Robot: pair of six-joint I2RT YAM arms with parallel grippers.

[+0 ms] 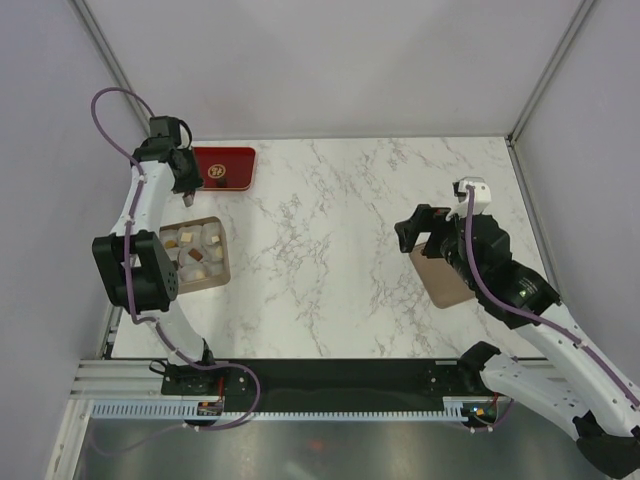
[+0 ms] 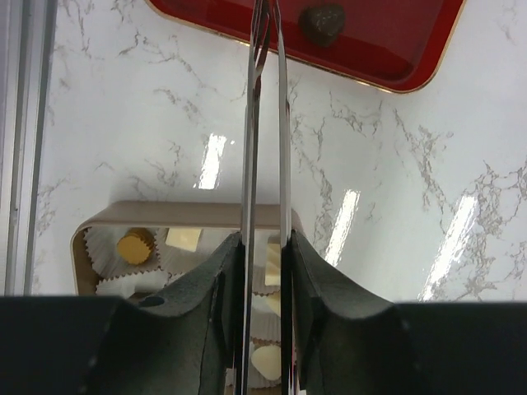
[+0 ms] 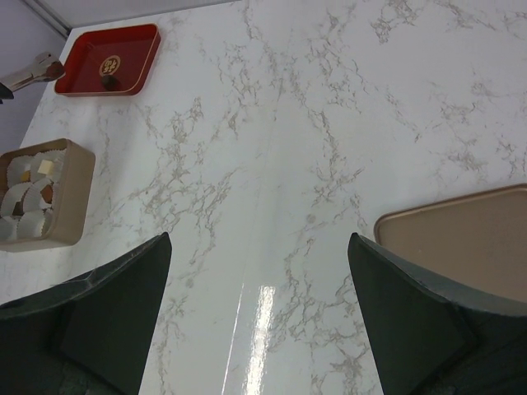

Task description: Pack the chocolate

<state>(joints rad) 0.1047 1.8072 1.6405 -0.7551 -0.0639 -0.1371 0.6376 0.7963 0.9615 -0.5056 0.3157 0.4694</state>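
One dark brown heart-shaped chocolate [image 2: 321, 23] lies in the red tray [image 2: 395, 49], next to its gold emblem [image 1: 217, 170]. Several cream, tan and brown chocolate pieces [image 2: 137, 245] sit in paper cups inside the tan box [image 1: 197, 252]. My left gripper [image 2: 263, 239] is shut on a pair of thin metal tongs [image 2: 265, 123]. Their tips reach over the tray's near rim, just left of the heart piece, with nothing visible between them. My right gripper [image 3: 259, 243] hangs open above bare marble, with nothing between its fingers.
The flat tan box lid [image 3: 461, 239] lies on the table at the right, just beside my right gripper. A white wall [image 1: 60, 150] runs close along the left of the tray and box. The marble table [image 1: 340, 250] stretches between the two arms.
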